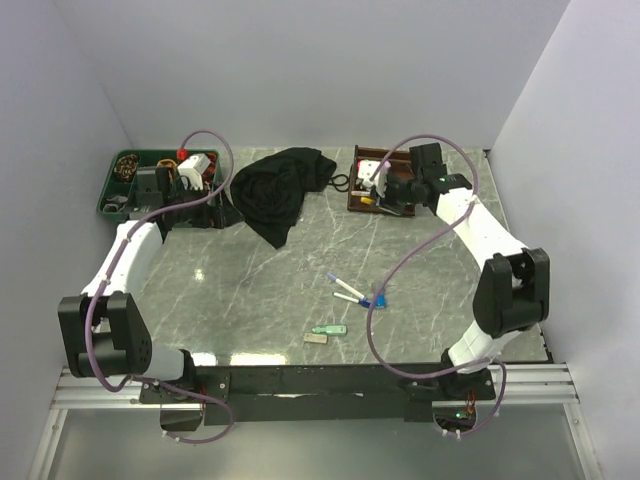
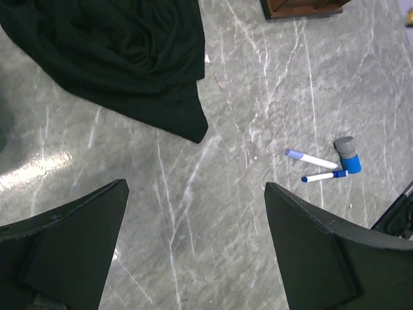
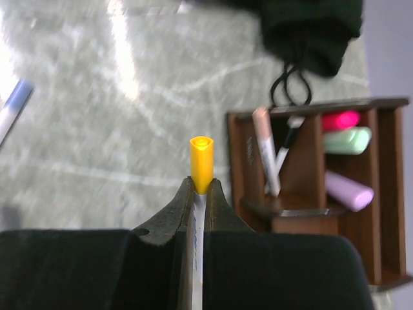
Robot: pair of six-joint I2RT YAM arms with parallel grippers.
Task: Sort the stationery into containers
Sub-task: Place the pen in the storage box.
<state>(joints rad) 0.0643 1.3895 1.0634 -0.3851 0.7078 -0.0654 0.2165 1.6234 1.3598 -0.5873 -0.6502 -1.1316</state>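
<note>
Surface is grey marble with a black cloth bunched at the back. Wooden organiser holds highlighters and pens, print on one too blurry to read. Right pincer is clamped on a yellow-capped marker right next to it; left pincer hangs wide open and empty over the marble.

Yellow-capped pen near brown organiser
</note>
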